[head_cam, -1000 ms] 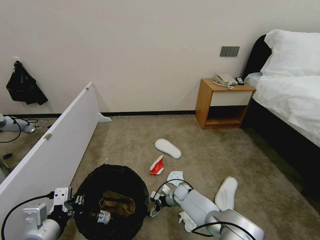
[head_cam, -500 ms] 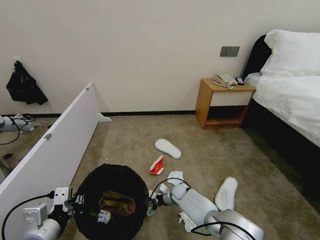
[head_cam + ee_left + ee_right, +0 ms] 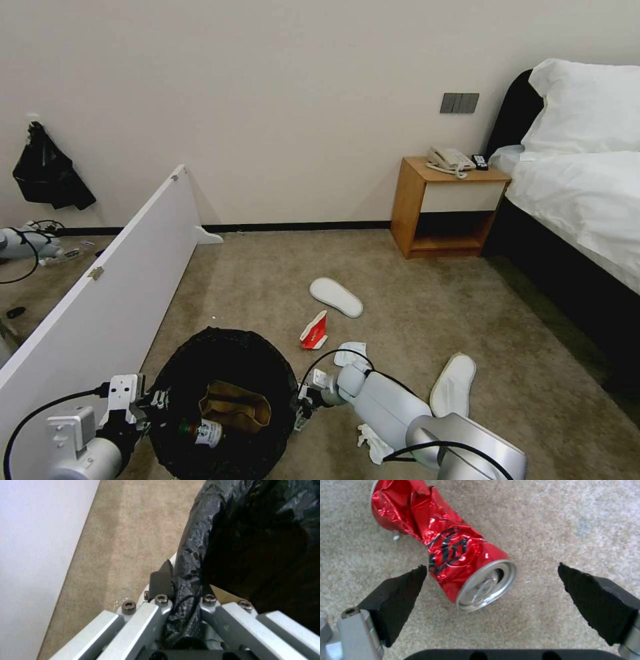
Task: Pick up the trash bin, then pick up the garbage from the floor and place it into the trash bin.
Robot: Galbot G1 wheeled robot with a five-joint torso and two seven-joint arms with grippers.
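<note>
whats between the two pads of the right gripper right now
In the right wrist view, a crushed red can lies on the carpet between the open right gripper pads, its open end nearest, touching neither pad.

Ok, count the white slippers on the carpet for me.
2. One slipper lies mid-carpet toward the nightstand, beyond the red carton. The other slipper lies nearer the bed, beside the right arm. More could be hidden behind the arm.
</note>
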